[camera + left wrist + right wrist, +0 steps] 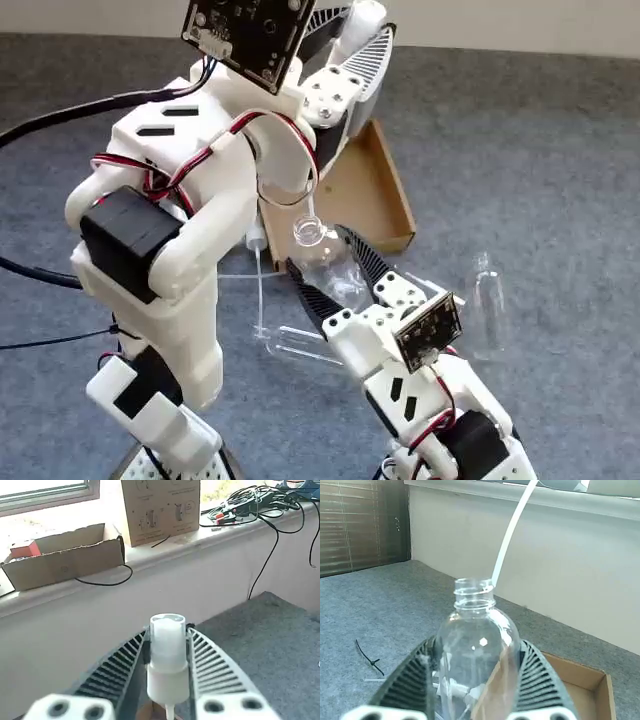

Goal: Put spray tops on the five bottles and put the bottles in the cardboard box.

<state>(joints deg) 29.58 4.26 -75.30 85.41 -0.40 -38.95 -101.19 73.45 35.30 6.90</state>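
Note:
My left gripper [355, 35] is raised high over the cardboard box [375, 195] and is shut on a white spray top [167, 655]. The top's thin white tube [512, 530] hangs down, and its tip meets the rim of the open mouth of a clear bottle [322, 255]. That bottle [475, 625] is upright, with my right gripper [477, 647] shut around its body. It is held in the air close to the box's near edge. A second clear bottle [487, 305] lies on the carpet to the right. A third [300, 345] lies beside my right arm.
Another loose spray top with a long tube [258, 245] lies on the grey carpet by the box's left edge. The box [580, 675] is shallow and open. A black zip tie [367, 657] lies on the carpet. Cables trail off to the left.

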